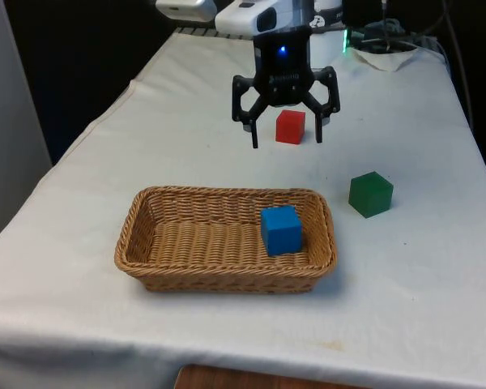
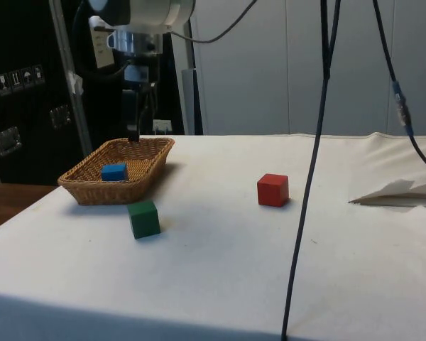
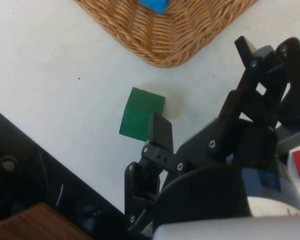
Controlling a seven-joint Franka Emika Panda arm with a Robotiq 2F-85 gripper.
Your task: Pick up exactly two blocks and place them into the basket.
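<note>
Blocks: blue block lies inside the basket; we judge one more is needed.
Green block: on the desk just beside the basket's corner, clear of the rim.
Red block: on the desk beyond the basket, well apart from it.
Next step: we would choose one loose block, centre over it, square the fingers to its flat faces, then descend.
Claw: spread wide, empty, touching nothing, raised above the desk beyond the basket.
</note>
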